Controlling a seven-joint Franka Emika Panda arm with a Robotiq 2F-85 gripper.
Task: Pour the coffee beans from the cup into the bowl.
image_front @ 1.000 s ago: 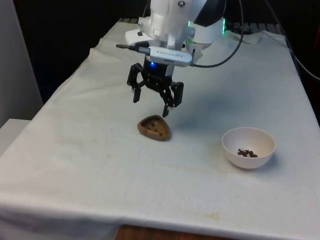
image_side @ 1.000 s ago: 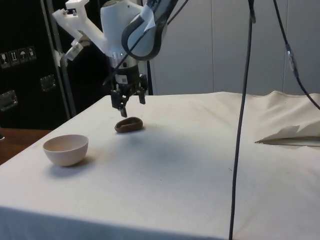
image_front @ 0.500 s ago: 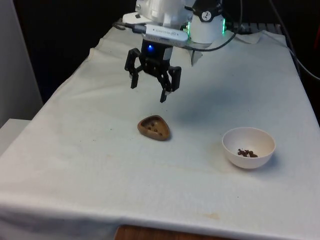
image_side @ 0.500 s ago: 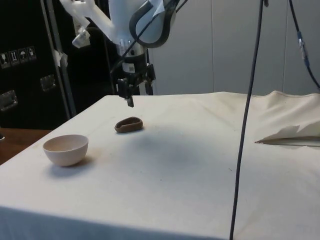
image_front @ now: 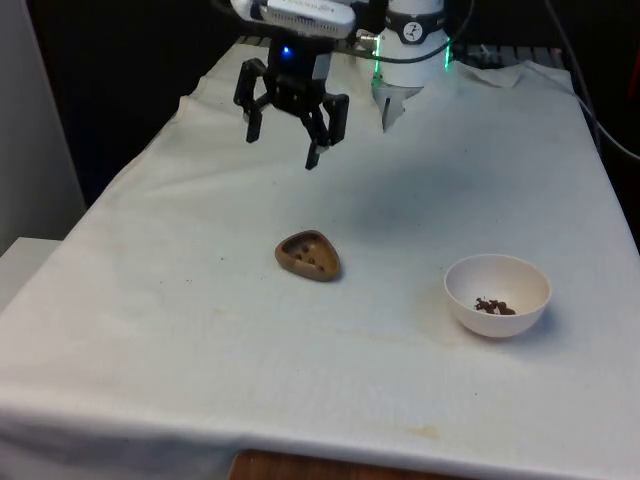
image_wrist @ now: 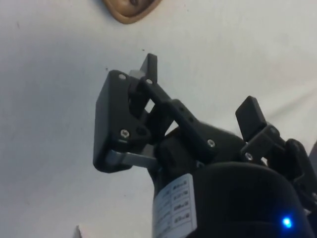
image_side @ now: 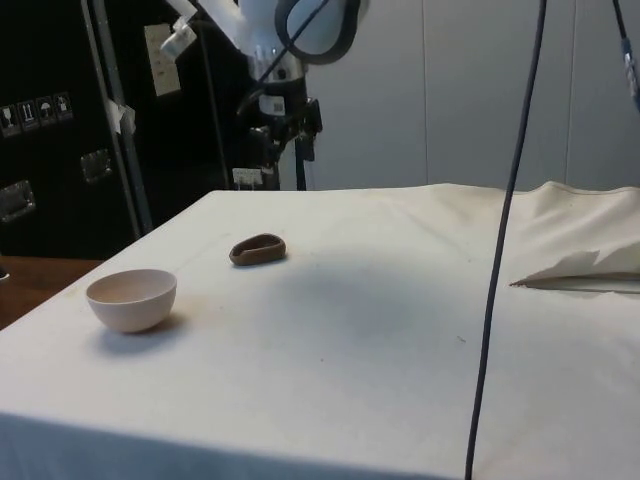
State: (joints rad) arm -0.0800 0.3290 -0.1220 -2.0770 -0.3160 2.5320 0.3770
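One cup, well below open jaws

The gripper is hanging high above the white cloth, fingers spread and holding nothing, with open air lying beneath it; the brown cup is sitting upright below and nearer the camera, well apart from the fingers; the white bowl is sitting toward the front view's right, with bare cloth lying between it and the cup; a black cable is hanging down across the side view.
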